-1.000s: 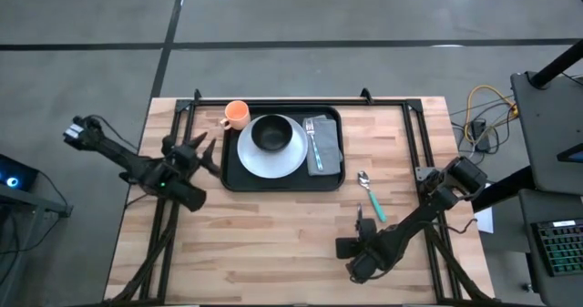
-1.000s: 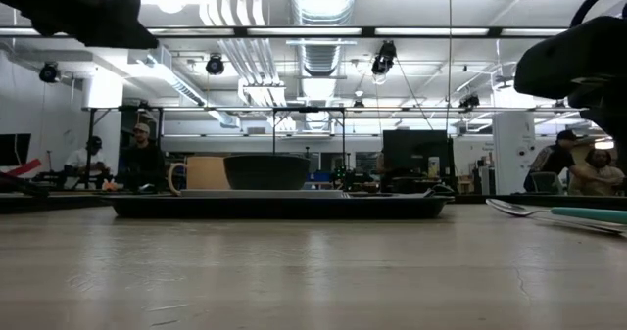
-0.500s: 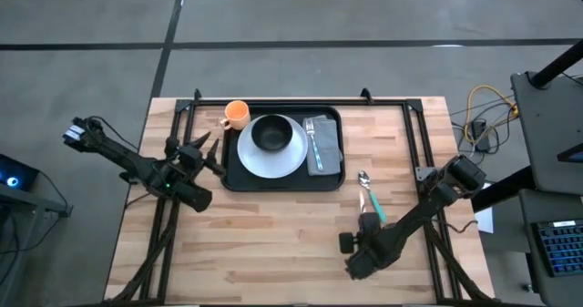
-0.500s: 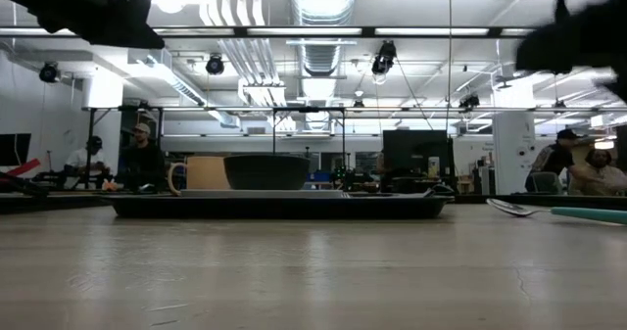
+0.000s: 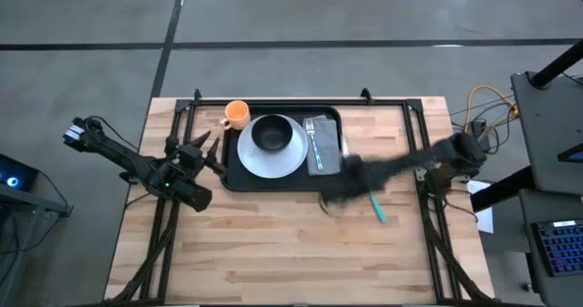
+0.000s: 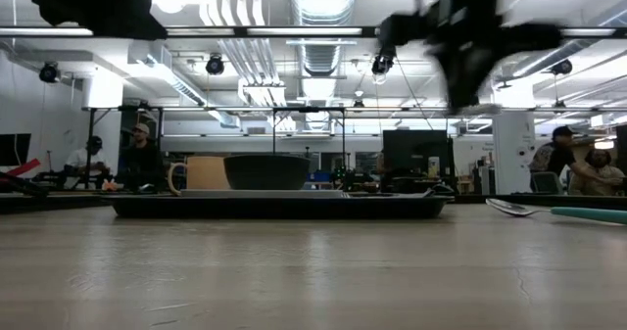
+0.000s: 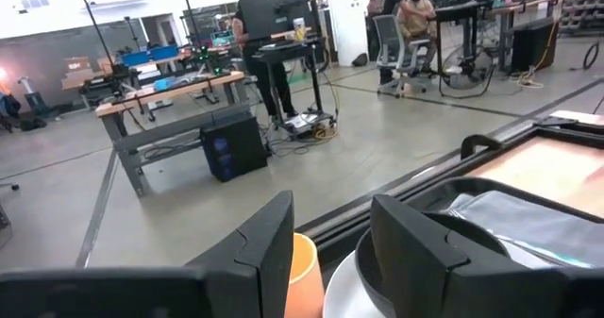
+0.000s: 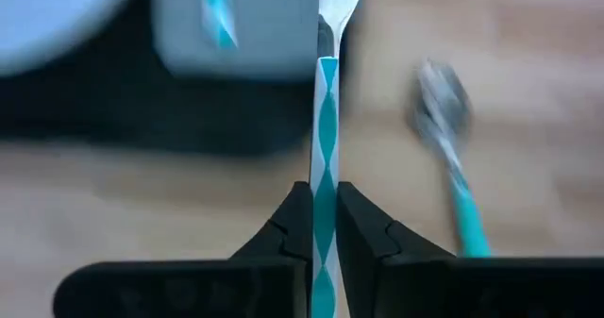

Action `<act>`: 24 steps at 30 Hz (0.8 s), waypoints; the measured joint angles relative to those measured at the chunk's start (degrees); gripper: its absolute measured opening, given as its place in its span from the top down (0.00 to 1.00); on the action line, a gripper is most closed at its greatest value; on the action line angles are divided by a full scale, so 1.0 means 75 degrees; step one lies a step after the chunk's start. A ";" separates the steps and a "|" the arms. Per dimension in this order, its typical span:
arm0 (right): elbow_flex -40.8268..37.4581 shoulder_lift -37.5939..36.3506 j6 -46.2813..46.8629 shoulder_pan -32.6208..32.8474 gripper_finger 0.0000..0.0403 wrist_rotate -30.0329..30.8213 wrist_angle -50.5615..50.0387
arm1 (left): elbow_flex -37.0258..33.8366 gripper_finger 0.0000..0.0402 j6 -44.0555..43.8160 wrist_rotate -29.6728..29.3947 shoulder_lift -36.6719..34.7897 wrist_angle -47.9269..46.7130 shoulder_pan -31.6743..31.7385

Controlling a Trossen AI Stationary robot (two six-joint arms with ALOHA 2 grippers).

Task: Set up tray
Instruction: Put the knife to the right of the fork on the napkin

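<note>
Your right gripper [image 8: 324, 225] is pinched tight on 1 teal-handled utensil [image 8: 324, 148], arm stretched out raised beside the tray [image 5: 235, 181], spoon [image 8: 451, 167] lying nearby; left gripper [image 7: 328, 231] waits, fingers apart.

The desk [image 5: 273, 234] is pale wood in planks, matt. On it the tray [image 5: 233, 179] looks like black plastic — smooth, faintly glossy. The plate [image 5: 255, 157] is smooth white ware, the napkin [image 5: 323, 143] soft grey cloth, the spoon [image 8: 444, 110] shiny metal with a teal plastic handle
</note>
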 joint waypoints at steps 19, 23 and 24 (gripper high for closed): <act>-0.0073 0.1217 -0.5168 -0.3750 0.97 -0.1254 0.2586 | 0.0022 0.69 0.0127 0.0015 -0.0013 0.0045 -0.0003; -0.0073 0.1538 -0.5483 -0.4010 0.97 -0.1335 0.3073 | 0.0022 0.69 0.0149 0.0038 -0.0013 0.0043 -0.0003; -0.0073 0.1592 -0.5558 -0.4062 0.97 -0.1372 0.3196 | 0.0022 0.69 0.0150 0.0038 -0.0015 0.0045 -0.0003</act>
